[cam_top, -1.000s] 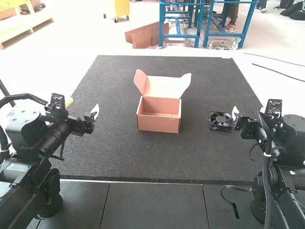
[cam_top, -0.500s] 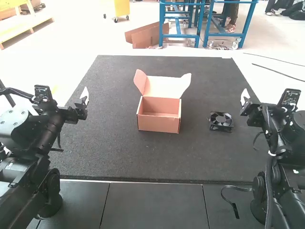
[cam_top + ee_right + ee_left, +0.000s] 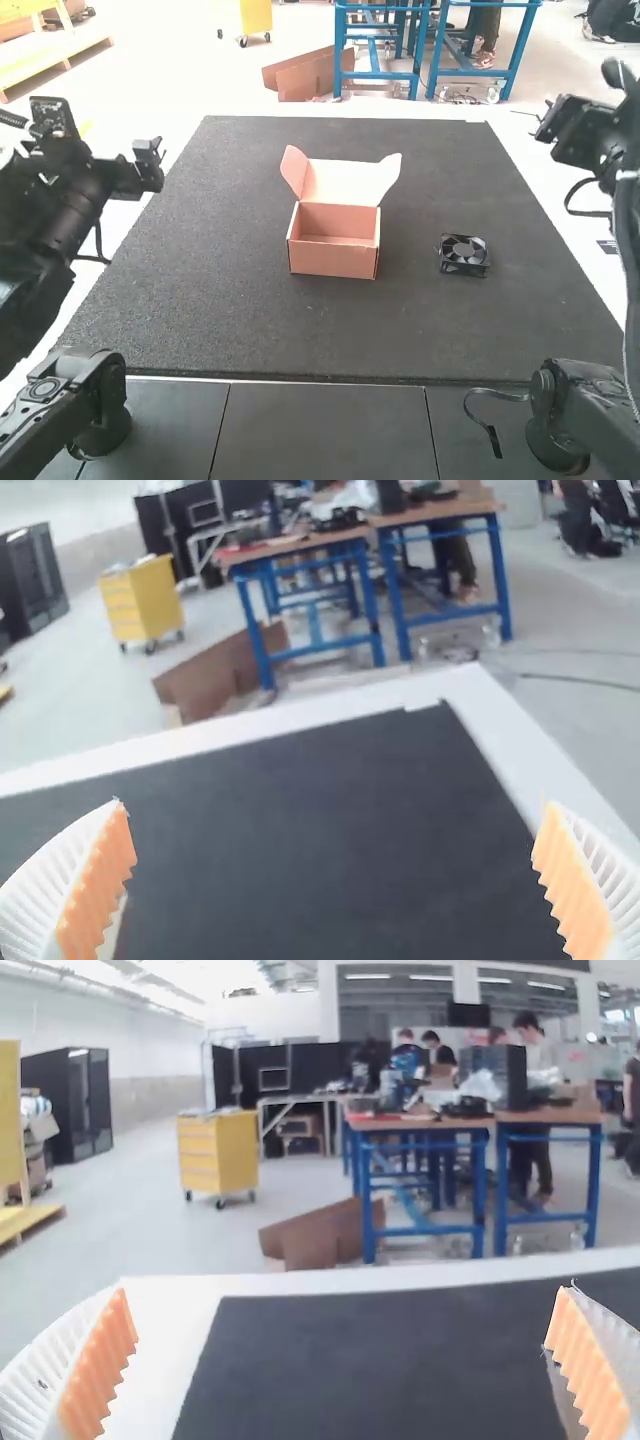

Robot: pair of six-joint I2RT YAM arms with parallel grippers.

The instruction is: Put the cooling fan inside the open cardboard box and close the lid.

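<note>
1. Setting: a workshop or industrial lab hall.
2. Landmark: a blue steel-framed workbench [image 3: 415,1138], its top loaded with equipment.
3. Beside the workbench: a yellow wheeled cart [image 3: 218,1152]. Beyond the cart: black cabinets [image 3: 65,1100].
4. In front of the workbench: flattened cardboard [image 3: 320,1238] on a bare grey floor [image 3: 130,1230].
5. Above the workbench: ceiling strip lights [image 3: 370,975].

A white table [image 3: 570,230] is covered over most of its top by a black mat [image 3: 250,300]. Near the mat's middle an open cardboard box [image 3: 334,240] is set, its lid raised at the far side. A fan [image 3: 464,254] is stood on the mat to the box's right, apart from it.
</note>
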